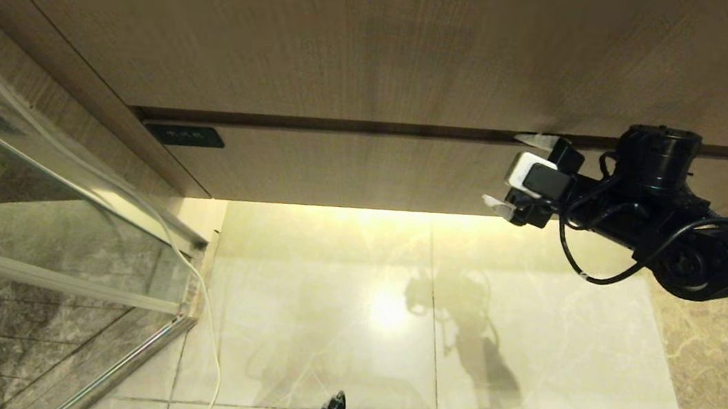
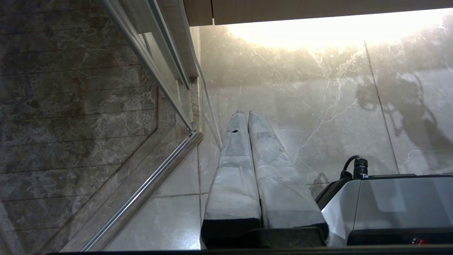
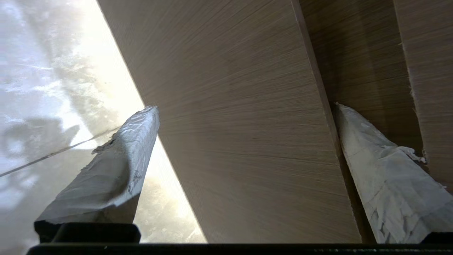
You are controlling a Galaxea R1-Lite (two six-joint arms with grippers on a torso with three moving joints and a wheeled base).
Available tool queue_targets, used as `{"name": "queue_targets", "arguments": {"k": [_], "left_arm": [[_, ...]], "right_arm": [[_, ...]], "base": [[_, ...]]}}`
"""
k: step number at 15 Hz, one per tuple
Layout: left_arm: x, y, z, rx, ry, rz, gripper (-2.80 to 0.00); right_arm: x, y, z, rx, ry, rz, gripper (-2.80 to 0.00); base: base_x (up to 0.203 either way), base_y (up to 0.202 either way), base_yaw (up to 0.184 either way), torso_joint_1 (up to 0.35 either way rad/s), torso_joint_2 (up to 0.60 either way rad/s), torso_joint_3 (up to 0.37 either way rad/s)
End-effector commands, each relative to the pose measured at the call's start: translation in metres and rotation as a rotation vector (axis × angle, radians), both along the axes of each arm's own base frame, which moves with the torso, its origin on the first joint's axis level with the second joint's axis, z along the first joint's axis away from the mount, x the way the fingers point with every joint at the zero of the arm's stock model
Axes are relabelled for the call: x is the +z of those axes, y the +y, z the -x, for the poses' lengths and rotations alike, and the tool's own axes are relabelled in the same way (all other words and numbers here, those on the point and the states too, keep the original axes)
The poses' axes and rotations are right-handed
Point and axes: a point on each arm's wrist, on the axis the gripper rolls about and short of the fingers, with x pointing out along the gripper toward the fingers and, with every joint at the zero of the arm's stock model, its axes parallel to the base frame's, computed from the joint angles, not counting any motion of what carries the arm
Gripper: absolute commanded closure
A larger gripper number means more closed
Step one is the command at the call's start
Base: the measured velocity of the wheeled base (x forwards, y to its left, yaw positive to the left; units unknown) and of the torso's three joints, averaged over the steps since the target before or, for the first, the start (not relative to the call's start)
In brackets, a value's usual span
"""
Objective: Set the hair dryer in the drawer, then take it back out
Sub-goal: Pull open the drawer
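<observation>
Wood drawer front horizontal; right gripper straddles it.

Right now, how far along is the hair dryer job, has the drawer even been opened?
Nothing looks done: the drawer is shut, its front flush under the taller wood panel, and no hair dryer is in view. In hand: the right gripper is open, one of its fingers in the gap above the drawer front, the other below its bottom edge. The left gripper, shut, points at the floor. Opening, stowing and retrieving remain.

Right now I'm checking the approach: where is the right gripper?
In the head view the right gripper is at the right, open, straddling the closed drawer front, one finger at the seam above it.
</observation>
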Motion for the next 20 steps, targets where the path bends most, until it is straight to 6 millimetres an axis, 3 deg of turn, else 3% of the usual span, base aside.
{"name": "queue_targets", "arguments": {"k": [1, 13, 16, 20], "left_arm": [[0.0, 0.0, 0.0, 0.0, 0.0, 0.0, 0.0], [0.0, 0.0, 0.0, 0.0, 0.001, 0.001, 0.0], [0.0, 0.0, 0.0, 0.0, 0.0, 0.001, 0.0], [0.0, 0.0, 0.0, 0.0, 0.001, 0.001, 0.0]], "right_arm": [[-0.011, -0.003, 0.005, -0.005, 0.137, 0.028, -2.8], [-0.012, -0.02, 0.06, -0.052, 0.39, 0.02, -2.8], [-0.005, -0.032, 0.088, -0.067, 0.519, 0.042, -2.8], [-0.001, -0.063, 0.148, -0.14, 0.719, 0.043, -2.8]], "base": [[0.0, 0.0, 0.0, 0.0, 0.0, 0.0], [0.0, 0.0, 0.0, 0.0, 0.0, 0.0], [0.0, 0.0, 0.0, 0.0, 0.0, 0.0], [0.0, 0.0, 0.0, 0.0, 0.0, 0.0]]}}
